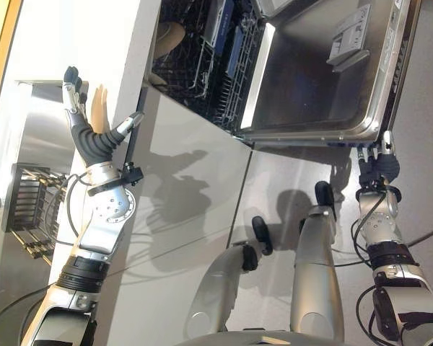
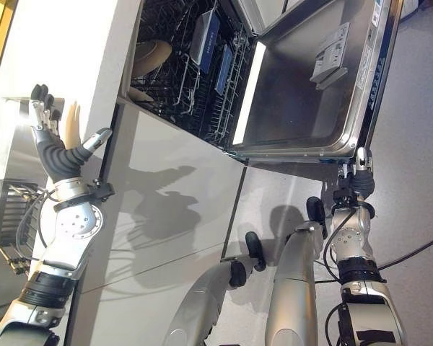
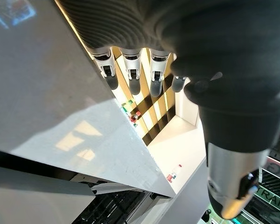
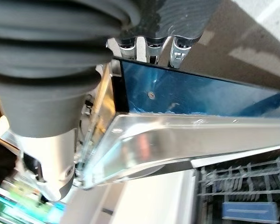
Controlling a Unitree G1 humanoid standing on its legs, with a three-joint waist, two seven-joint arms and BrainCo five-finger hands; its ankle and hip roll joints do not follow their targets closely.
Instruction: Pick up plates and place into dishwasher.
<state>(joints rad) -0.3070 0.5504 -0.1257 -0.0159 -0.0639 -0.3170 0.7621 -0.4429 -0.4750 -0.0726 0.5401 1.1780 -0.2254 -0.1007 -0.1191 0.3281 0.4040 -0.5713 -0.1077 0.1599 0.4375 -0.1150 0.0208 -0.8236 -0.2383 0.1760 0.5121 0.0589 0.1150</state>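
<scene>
Much of the open stainless-steel dishwasher [image 1: 303, 72] is running past the upper edge of the frame, so I am seeing only part of its dark wire rack [image 2: 195, 72], where a beige round plate [image 2: 150, 56] is standing on edge in the upper left beside blue plastic inserts [image 2: 206, 36]. My left hand [image 1: 86, 126] is hanging spread, fingers straight and thumb splayed, over the white countertop [image 1: 79, 43] in the left of the frame, holding nothing. The tan shape just beside it is its shadow on the countertop. My right hand [image 2: 357, 173] is sitting at the corner of the lowered steel door [image 2: 296, 108] in the right of the frame; its fingers are going behind the door's edge, so I cannot tell their state.
</scene>
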